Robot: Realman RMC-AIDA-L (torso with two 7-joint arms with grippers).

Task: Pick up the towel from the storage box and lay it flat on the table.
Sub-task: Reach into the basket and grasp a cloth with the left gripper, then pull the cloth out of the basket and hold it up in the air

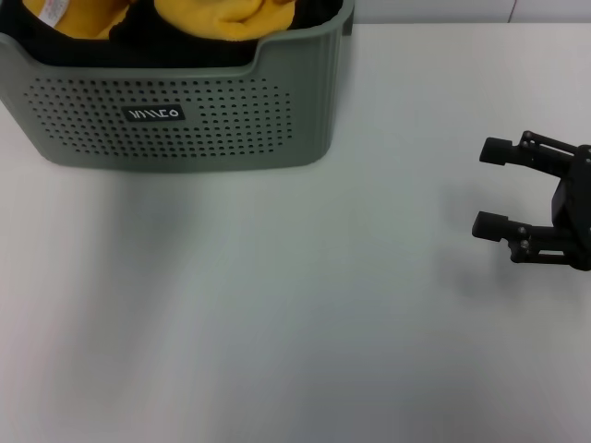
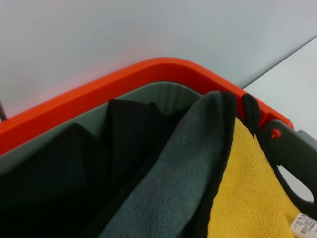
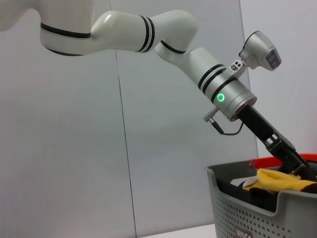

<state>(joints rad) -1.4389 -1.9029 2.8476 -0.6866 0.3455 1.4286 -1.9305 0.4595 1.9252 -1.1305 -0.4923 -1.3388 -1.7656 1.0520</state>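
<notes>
The grey-green storage box [image 1: 185, 120] stands at the table's [image 1: 277, 314] far left and is filled with yellow and dark cloths. The towel [image 2: 247, 198], mustard yellow with a black trim and a white tag [image 2: 306, 225], lies inside next to a grey-green cloth back [image 2: 168, 193]. In the head view a yellow cloth with a white tag [image 1: 78, 20] shows at the box's left end. My left gripper [image 3: 297, 166] reaches down into the box [image 3: 252, 208] beside a yellow fold [image 3: 280, 179]. My right gripper [image 1: 489, 186] hovers open and empty over the table at the right.
A second yellow cloth [image 1: 231, 20] bulges over the box's dipped rim. An orange rim [image 2: 148, 72] runs just behind the box's far wall. A grey wall stands behind the table.
</notes>
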